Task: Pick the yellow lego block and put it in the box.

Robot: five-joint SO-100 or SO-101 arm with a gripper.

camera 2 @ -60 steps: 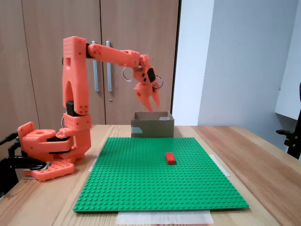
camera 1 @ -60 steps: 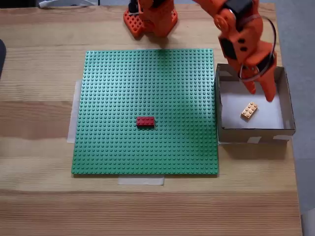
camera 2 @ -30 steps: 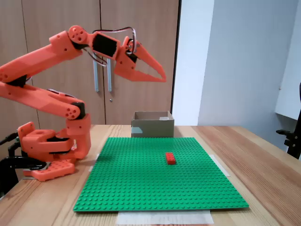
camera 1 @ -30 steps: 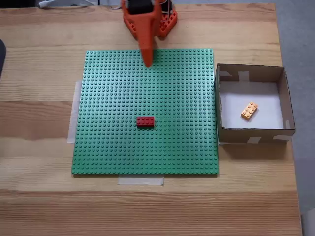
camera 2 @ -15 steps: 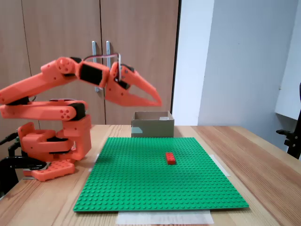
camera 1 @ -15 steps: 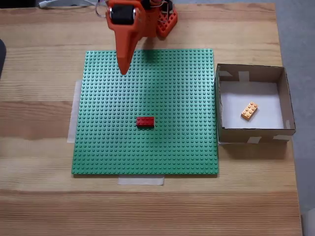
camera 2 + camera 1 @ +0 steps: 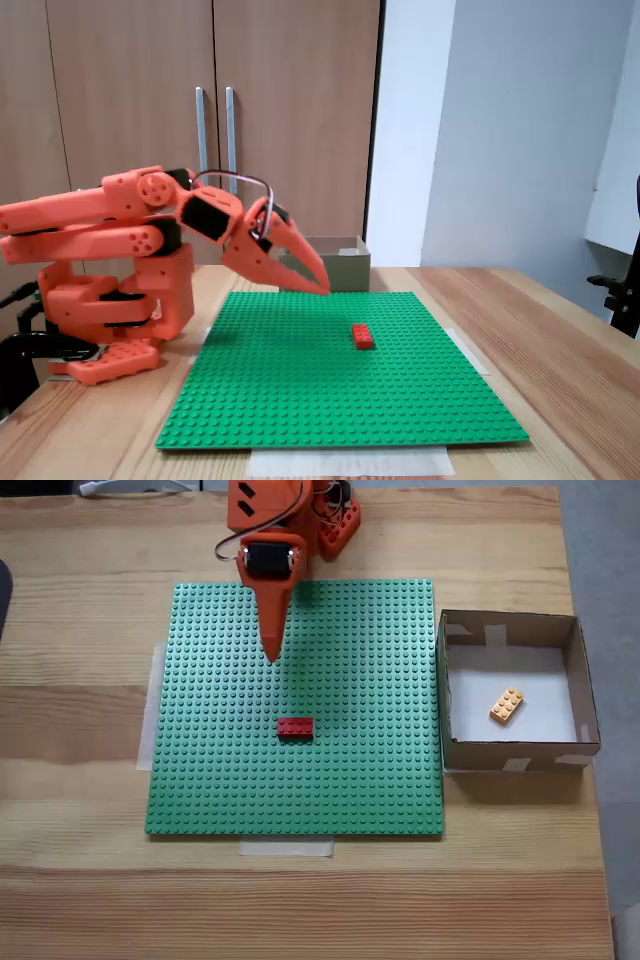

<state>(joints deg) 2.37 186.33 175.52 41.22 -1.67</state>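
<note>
From above, the yellow lego block [image 7: 506, 705], studded and tilted, lies inside the box [image 7: 510, 749] near the tabletop's right edge. My pincer [image 7: 322, 288] is closed, empty, above the baseplate [image 7: 330, 380].

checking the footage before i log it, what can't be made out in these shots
- Yellow lego block: in the front fixed view, hidden by the box wall.
- Box floor: same view, hidden likewise.
- Gripper: seen from above, its fingers overlap, so any gap is hidden.
- Arm base: cut by the top edge.
</note>
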